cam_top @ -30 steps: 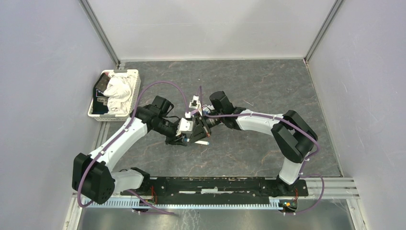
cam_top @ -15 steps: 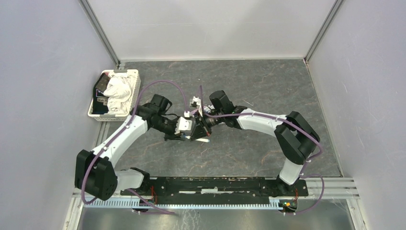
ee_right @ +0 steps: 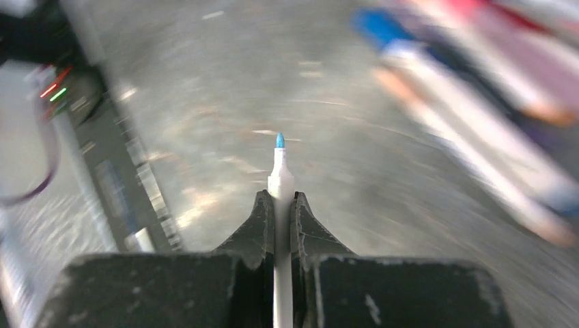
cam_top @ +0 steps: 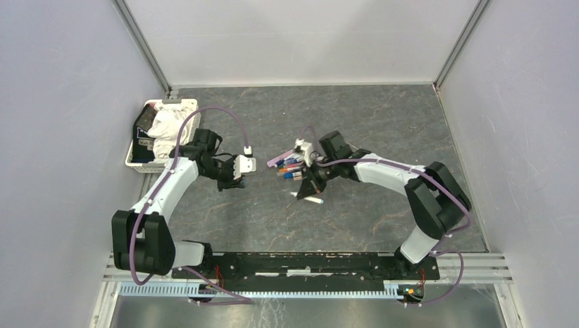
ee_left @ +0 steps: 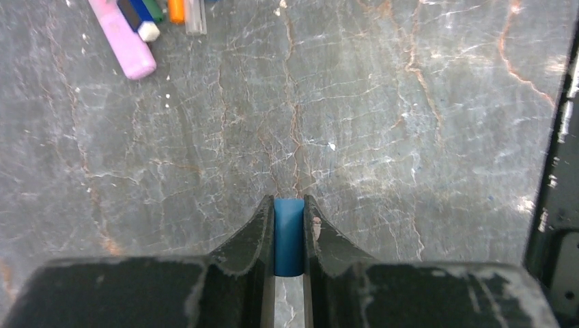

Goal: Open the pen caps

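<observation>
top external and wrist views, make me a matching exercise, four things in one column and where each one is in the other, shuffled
Things
1. blue cap
2. blue-tipped marker
3. white cloth
4. pink marker

Places
A. in the basket
B. held in the right gripper
C. lying on the table
D. held in the left gripper

Pairs: 1-D, 2-B, 3-A, 4-C
</observation>
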Available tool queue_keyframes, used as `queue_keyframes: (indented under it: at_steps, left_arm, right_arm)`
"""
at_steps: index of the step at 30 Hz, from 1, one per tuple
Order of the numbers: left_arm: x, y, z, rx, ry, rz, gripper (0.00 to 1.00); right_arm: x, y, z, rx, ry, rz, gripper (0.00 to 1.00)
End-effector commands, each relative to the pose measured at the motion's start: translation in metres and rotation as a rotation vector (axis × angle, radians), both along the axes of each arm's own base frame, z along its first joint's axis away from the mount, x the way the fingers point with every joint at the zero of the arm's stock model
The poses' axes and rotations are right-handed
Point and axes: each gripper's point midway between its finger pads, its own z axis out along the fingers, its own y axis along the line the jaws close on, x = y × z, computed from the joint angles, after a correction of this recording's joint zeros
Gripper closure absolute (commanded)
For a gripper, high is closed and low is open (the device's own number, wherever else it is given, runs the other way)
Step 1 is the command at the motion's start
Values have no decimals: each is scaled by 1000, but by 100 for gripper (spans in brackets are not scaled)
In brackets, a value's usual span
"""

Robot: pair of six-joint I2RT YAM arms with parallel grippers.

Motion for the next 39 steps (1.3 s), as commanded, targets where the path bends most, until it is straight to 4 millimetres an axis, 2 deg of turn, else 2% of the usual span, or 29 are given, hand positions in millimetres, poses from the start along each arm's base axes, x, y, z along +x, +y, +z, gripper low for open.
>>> queue_keyframes:
  at_steps: [1, 4, 5, 7, 10, 13, 14, 15, 17, 18, 19, 20, 23, 24, 29, 32, 33, 35, 37, 39]
  left_arm:
    - [23, 1, -25, -15, -28, 131, 91]
    - [31, 6, -49, 0, -8, 218, 85]
    - [34, 7, -54, 5, -4, 243, 84]
    - [39, 13, -63, 36, -1, 275, 82]
    - [42, 17, -67, 57, -5, 299, 79]
    - [45, 18, -66, 54, -7, 322, 72]
    - [46, 18, -66, 55, -4, 331, 69]
    - [46, 19, -67, 56, -2, 338, 60]
    - [44, 18, -67, 53, 13, 338, 40]
    - [42, 16, -67, 49, 29, 332, 29]
    - [39, 14, -66, 40, 42, 324, 24]
    - [38, 12, -64, 31, 55, 319, 14]
    - [38, 8, -53, 7, 70, 320, 9]
    - [39, 7, -48, -1, 71, 317, 1]
    - [49, 1, -8, -44, 75, 353, 0]
    - [61, 0, 23, -63, 81, 422, 0]
    - [69, 1, 39, -69, 67, 450, 0]
    - [78, 5, 58, -62, 55, 511, 0]
    - [99, 13, 89, -76, -2, 596, 0]
    - [109, 23, 113, -152, -18, 645, 0]
  right_arm:
    - [86, -101, -12, -282, -169, -547, 100]
    - [102, -167, -20, -447, -255, -805, 100]
    - [103, -183, -22, -495, -283, -869, 100]
    - [103, -205, -25, -548, -315, -946, 100]
    - [102, -230, -33, -646, -345, -1029, 100]
    - [102, -241, -40, -678, -385, -1049, 100]
    - [102, -244, -44, -688, -387, -1052, 100]
    - [102, -246, -47, -696, -385, -1054, 100]
    - [103, -246, -53, -693, -376, -1038, 100]
    - [103, -246, -57, -693, -364, -1033, 95]
    - [103, -245, -58, -690, -359, -1027, 89]
    - [104, -243, -60, -678, -355, -1023, 84]
    - [104, -238, -61, -650, -344, -1015, 73]
    - [105, -237, -59, -641, -344, -1016, 71]
    - [110, -245, -33, -618, -415, -1088, 58]
    - [119, -237, -10, -546, -451, -1089, 53]
    - [120, -229, -3, -514, -461, -1062, 51]
    - [126, -206, 12, -427, -511, -986, 49]
    - [126, -180, 17, -385, -530, -874, 49]
    - [124, -149, 17, -350, -541, -727, 46]
